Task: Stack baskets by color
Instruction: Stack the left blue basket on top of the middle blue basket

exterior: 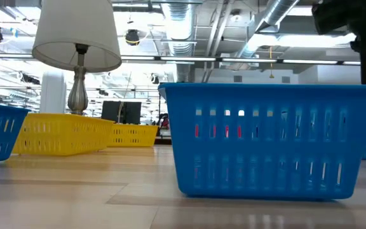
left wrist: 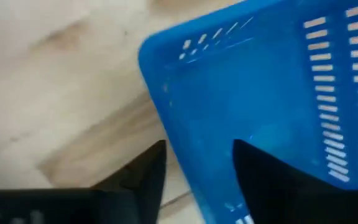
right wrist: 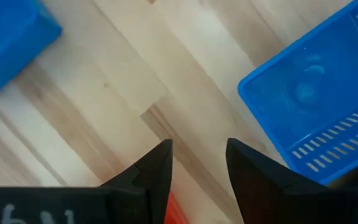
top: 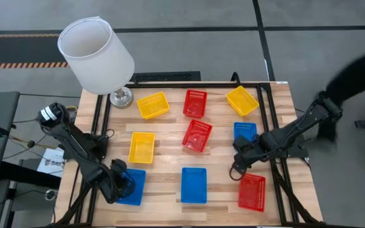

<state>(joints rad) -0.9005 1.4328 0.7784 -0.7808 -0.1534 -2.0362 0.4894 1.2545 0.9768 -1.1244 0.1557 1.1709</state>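
Nine baskets sit on their bases on the wooden table: three yellow (top: 153,105) (top: 242,100) (top: 142,147), three red (top: 194,102) (top: 196,135) (top: 251,191), three blue. My left gripper (top: 120,182) points down over the near-left blue basket (top: 132,187). It is open, with one finger outside and one inside the basket's wall (left wrist: 185,155). My right gripper (top: 238,166) is open over bare wood (right wrist: 197,142), between the right blue basket (top: 244,130) and the near-right red one. The third blue basket (top: 194,185) sits at the near middle.
A lamp with a white shade (top: 97,54) stands on its metal foot (top: 121,97) at the far left corner. Black frame rails (top: 268,107) run along the table's sides and far edge. A dark figure (top: 360,69) is beyond the right edge.
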